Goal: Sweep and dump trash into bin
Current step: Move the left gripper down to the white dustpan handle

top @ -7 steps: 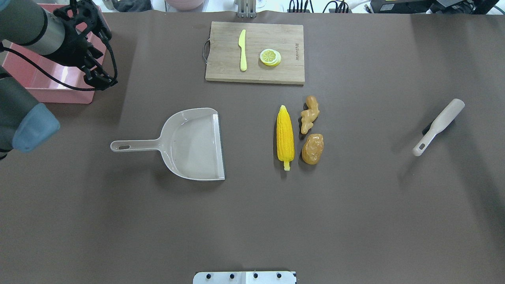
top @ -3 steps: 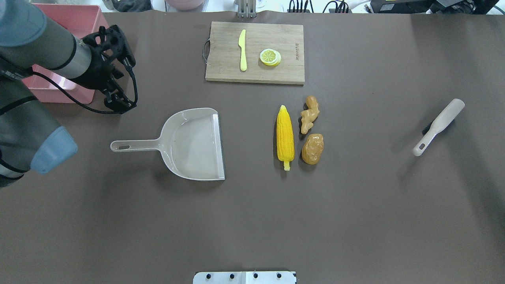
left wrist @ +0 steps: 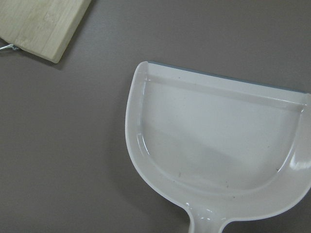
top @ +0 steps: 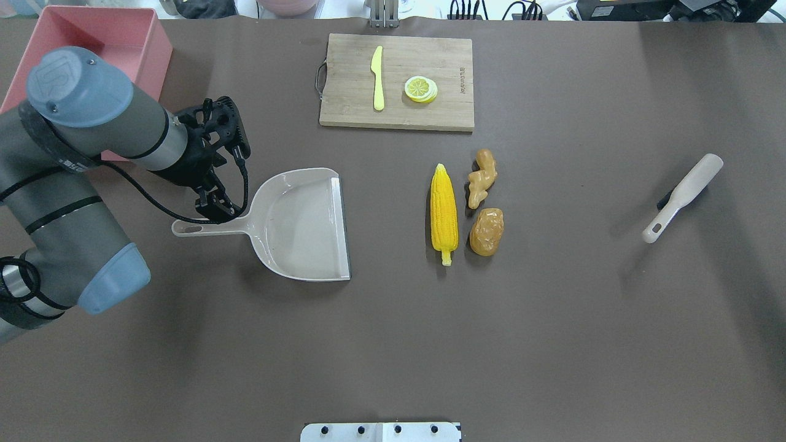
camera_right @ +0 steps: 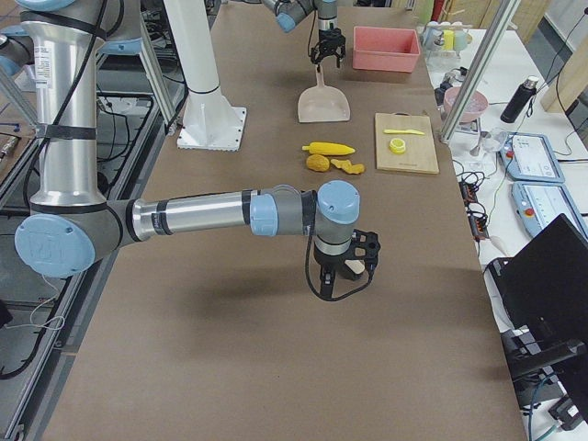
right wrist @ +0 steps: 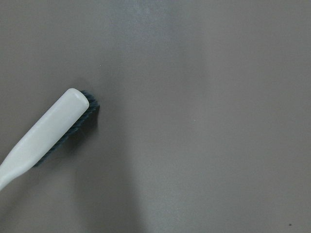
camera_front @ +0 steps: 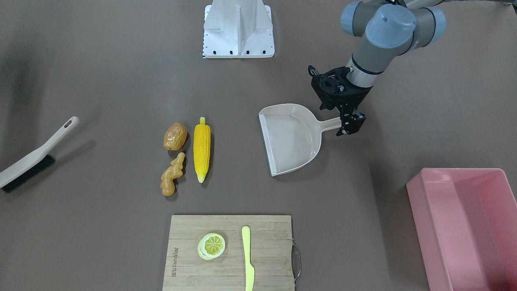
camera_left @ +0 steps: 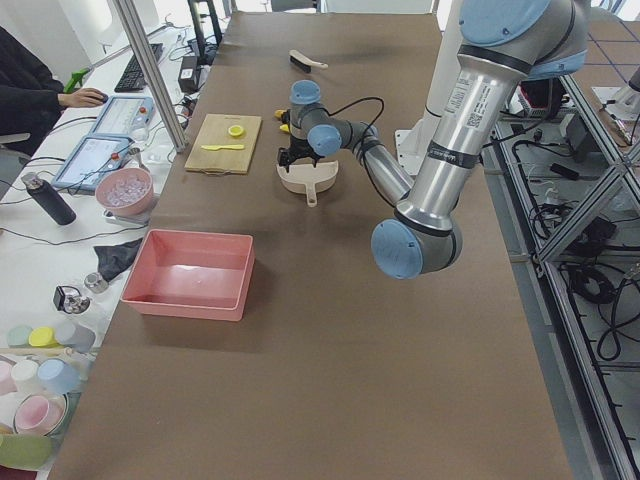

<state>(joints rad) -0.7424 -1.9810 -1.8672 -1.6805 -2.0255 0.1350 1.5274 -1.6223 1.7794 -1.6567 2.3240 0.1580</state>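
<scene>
Left fingers [top: 216, 199] spread wide, empty, poised over dustpan [top: 301, 227] handle (pick-up likely next). Right fingers [camera_right: 345, 268] above brush [top: 681, 196]; wide open. Dustpan mouth faces corn [top: 444, 212], potato [top: 487, 231], ginger [top: 482, 178] on worktop [top: 393, 344], ready for sweeping; bin [top: 147, 37] at far left corner.

Illegible brand stamp [top: 460, 80] on cutting board [top: 350, 92]

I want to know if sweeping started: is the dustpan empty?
Empty: the dustpan shows bare plastic inside; corn, potato and ginger lie on the table.
</scene>
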